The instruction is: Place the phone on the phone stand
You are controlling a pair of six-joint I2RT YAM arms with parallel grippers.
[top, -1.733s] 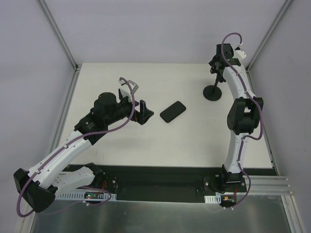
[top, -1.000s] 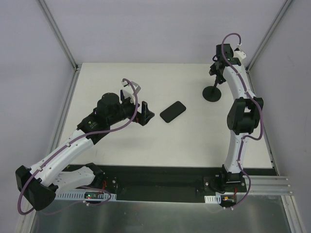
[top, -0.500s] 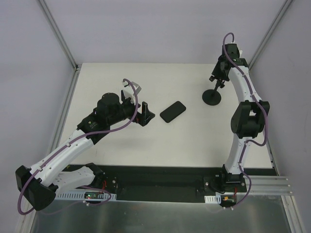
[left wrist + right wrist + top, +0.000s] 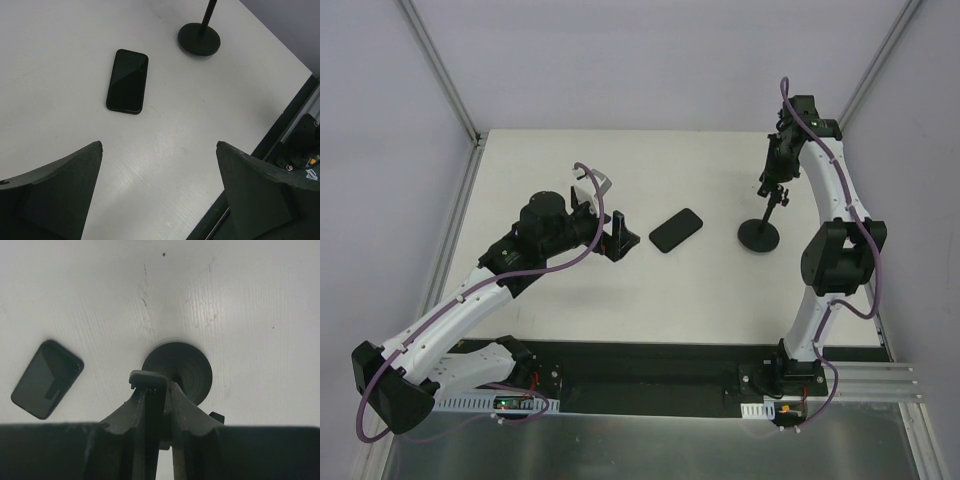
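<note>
White table (image 4: 670, 300), phone (image 4: 677, 230) (flat), right gripper (image 4: 775, 186) pinching phone stand (image 4: 759, 236), left gripper (image 4: 622, 233) spread.

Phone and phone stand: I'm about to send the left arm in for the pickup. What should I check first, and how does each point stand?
1. Left gripper open: ok, its jaws stand wide apart.
2. Phone lying flat on the table, nothing touching it: ok.
3. Way from left gripper to phone free: ok, only bare table lies between them.
4. Right gripper closed on the phone stand: ok, its fingers pinch the top bracket.
5. Stand's base sitting flat on the table: cannot tell from these views.
6. Stand apart from phone: ok, a clear gap.
</note>
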